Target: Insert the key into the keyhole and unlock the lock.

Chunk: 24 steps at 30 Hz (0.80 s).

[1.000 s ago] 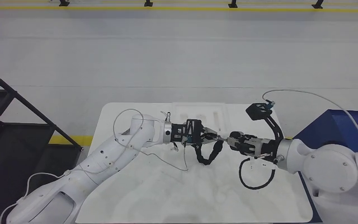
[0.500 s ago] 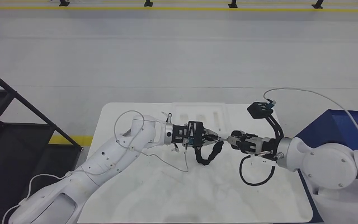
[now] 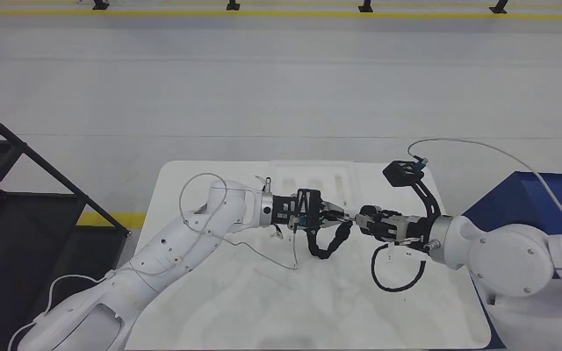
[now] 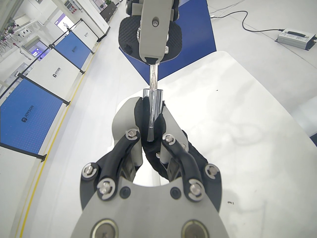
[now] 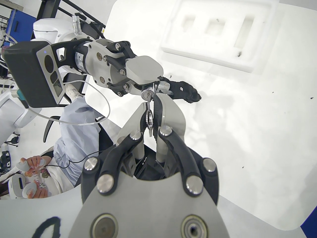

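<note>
Above the middle of the table (image 3: 263, 307), the left gripper (image 4: 150, 110) is clamped on the lock (image 4: 153, 100), a stiff chrome barrel, likely slippery, with limp black cable (image 5: 184, 91), while the right gripper (image 5: 150, 107) pinches the thin, light key (image 4: 153, 76) by its head, blade meeting the keyhole (image 5: 146, 95).

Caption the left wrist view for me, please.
Left gripper holds the lock; right gripper holds the key in its keyhole.

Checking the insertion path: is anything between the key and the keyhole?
Nothing visible. The key, shut in the right gripper, has its blade tip at the keyhole of the chrome lock cylinder, which the left gripper holds.
</note>
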Motion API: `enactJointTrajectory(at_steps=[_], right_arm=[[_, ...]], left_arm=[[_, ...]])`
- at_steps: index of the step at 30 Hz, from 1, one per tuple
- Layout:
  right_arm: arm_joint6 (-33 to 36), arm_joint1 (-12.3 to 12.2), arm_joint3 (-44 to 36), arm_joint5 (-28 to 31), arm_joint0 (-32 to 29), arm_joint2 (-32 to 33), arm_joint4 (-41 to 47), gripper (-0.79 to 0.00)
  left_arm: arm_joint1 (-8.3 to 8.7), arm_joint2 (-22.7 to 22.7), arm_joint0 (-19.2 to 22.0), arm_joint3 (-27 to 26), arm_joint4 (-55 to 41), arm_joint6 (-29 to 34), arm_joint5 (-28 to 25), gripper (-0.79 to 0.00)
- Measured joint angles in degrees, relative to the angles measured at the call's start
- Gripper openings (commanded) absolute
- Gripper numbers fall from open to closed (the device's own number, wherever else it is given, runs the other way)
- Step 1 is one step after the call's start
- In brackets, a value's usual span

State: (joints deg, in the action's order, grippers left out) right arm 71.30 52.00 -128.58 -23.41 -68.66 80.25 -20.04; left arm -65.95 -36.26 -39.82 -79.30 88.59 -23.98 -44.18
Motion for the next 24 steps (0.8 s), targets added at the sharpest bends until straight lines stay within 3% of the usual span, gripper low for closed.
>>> enactJointTrajectory(at_steps=[24], right_arm=[[-0.1, -0.2, 1.4, -2.5, 2.8, -4.7, -1.6, -0.785]], left_arm=[[-0.75, -1.7, -1.4, -1.9, 2.2, 1.7, -1.2, -0.785]])
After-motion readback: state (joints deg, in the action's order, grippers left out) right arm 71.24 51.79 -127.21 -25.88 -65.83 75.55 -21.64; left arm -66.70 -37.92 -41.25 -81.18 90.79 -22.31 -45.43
